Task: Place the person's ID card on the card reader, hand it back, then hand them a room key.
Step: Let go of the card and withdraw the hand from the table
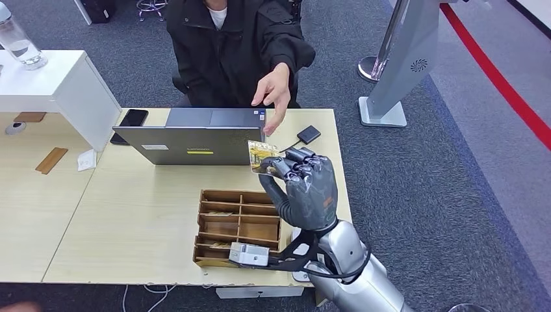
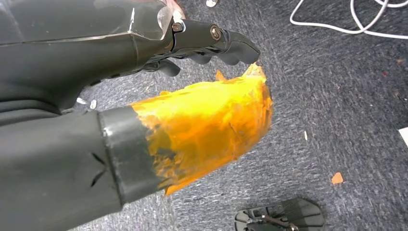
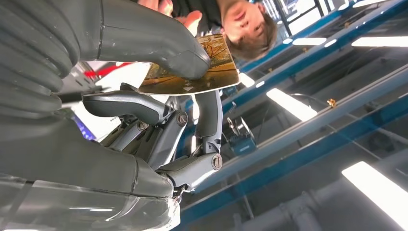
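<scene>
My right hand (image 1: 305,188) is nearest the head camera, raised above the desk (image 1: 130,214) with a card (image 1: 261,158) pinched at its fingertips. From the right wrist I see the thumb (image 3: 159,48) pressing on the card's picture face and darker fingers backing it from the other side, so most of the card juts out free for someone to take. By its printed artwork I judge it to be the room key, though I can't rule out the ID. The person's hand (image 1: 274,94) hangs open just beyond my fingertips, not touching the card; I hold it high and forward for the handover. Further out past the hand sits the small black card reader (image 1: 308,134), bare. Below my palm lies the wooden compartment tray (image 1: 237,224); beside the card, the laptop (image 1: 195,133). My left hand (image 2: 207,41) hangs over carpet, fingers loosely curled, holding nothing.
</scene>
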